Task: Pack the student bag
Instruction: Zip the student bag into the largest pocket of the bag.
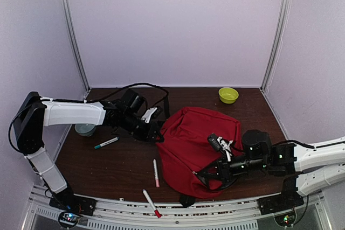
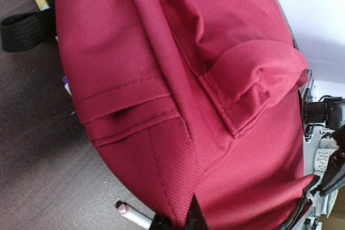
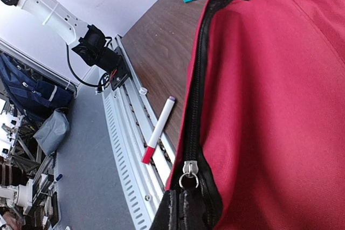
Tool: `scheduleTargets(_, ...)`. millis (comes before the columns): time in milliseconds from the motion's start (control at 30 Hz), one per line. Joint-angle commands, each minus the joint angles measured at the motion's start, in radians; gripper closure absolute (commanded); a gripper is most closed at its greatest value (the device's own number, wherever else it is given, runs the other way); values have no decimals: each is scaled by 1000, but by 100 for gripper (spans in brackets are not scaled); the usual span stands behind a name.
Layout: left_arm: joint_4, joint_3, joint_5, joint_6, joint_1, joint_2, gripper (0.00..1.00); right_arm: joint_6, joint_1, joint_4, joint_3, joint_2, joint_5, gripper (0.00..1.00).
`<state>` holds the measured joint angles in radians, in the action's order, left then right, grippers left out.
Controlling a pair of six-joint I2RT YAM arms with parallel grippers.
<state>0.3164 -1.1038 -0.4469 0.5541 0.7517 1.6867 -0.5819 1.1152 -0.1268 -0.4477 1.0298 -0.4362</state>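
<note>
- Top external view, far left: a pale cup (image 1: 85,129) and a teal-capped marker (image 1: 106,143) sit on the table (image 1: 108,168), both outside the bag and so not packed.
- My left claw (image 1: 154,131) touches the left edge of the student bag (image 1: 199,133). My left wrist view shows its dark tips closed on a fold of red fabric, so I read it as pinching the bag.
- A red-tipped marker (image 1: 156,172) lies just beside the bag's left flank. A second marker (image 1: 151,203) lies at the near table edge by the rail. Neither is inside.
- The bag slumps mid-table between my two claws, touching both.
- My right claw (image 1: 209,178) is at the bag's near edge. My right wrist view shows its fingers clamped together on the black zipper tape, just below the zipper pull (image 3: 188,168). The zipper run I can see looks closed.
- A green bowl (image 1: 228,95) sits at the back right, well apart from the bag.
- My judgement: packing is at an early stage. The mouth needs opening, and three markers have yet to go in.
</note>
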Motion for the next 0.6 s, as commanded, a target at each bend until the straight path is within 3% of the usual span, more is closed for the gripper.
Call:
scheduleTargets(0, -33, -7, 48, -44, -29, -47, 100, -34, 3, 29, 76, -56, 64, 100)
scheduleTargets(300, -29, -35, 61, -57, -29, -23, 100, -48, -20, 17, 118, -110, 118, 100)
scheduleTargets(567, 8, -168, 51, -93, -54, 78, 100, -36, -32, -48, 53, 8, 148, 100)
